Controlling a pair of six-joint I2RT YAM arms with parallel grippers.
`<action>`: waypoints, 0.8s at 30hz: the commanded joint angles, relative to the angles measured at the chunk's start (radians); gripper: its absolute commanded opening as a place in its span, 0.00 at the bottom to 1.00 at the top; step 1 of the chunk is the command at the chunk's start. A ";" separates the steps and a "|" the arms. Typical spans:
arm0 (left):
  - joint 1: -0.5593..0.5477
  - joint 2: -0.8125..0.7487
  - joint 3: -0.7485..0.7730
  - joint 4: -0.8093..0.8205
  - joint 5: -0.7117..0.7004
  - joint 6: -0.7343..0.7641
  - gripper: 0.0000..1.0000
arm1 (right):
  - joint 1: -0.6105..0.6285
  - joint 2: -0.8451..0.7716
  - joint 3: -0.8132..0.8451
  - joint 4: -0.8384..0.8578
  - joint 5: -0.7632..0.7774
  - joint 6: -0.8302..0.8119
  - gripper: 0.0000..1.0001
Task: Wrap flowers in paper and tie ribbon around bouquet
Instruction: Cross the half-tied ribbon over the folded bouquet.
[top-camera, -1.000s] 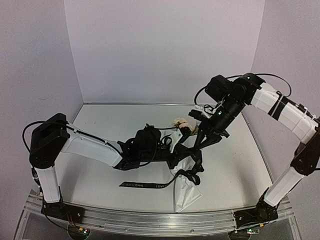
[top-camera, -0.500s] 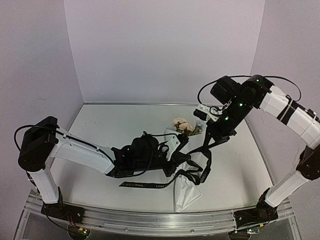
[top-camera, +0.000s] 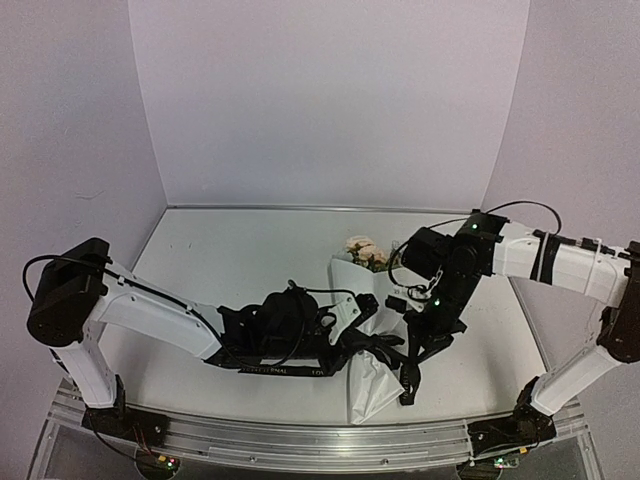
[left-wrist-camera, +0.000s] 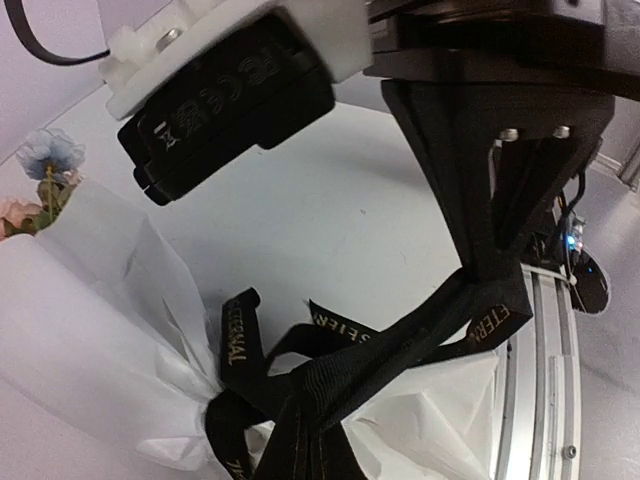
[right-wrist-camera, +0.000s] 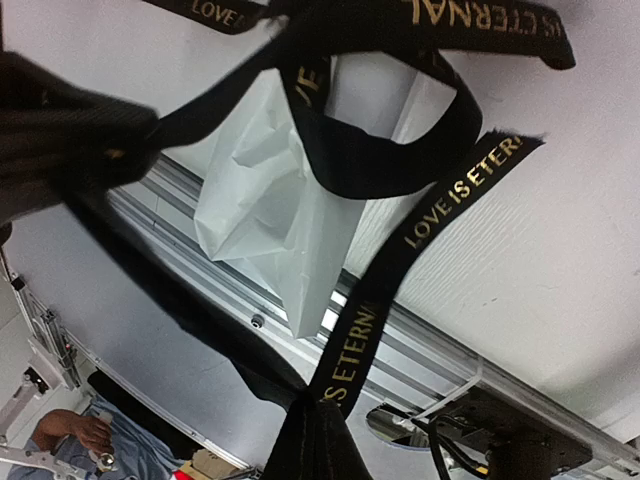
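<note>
White table, lilac walls: right fingers, pinched on one ribbon end, have dropped but are still well above the surface; left fingers clamp the other end beside the bouquet lying mid-table, near side. The knot appears to be drawing tight.

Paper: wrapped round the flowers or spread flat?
Wrapped: the paper is gathered into a cone around the flowers, pinched where the ribbon crosses.

From above, the ribbon lettering is small but can be read in places, and the stems of the flowers are buried in the paper. In the left wrist view they're chopped off by the left edge. The right gripper is clear to see.
</note>
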 joint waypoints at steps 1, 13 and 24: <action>0.016 -0.026 0.007 -0.083 -0.072 0.014 0.00 | 0.007 -0.058 -0.123 -0.157 0.013 0.139 0.03; 0.018 -0.045 0.007 -0.096 -0.130 0.065 0.00 | -0.012 -0.186 -0.208 0.012 0.236 0.193 0.54; 0.017 -0.057 -0.011 -0.090 -0.126 0.049 0.00 | -0.151 -0.245 -0.447 0.379 0.228 0.369 0.61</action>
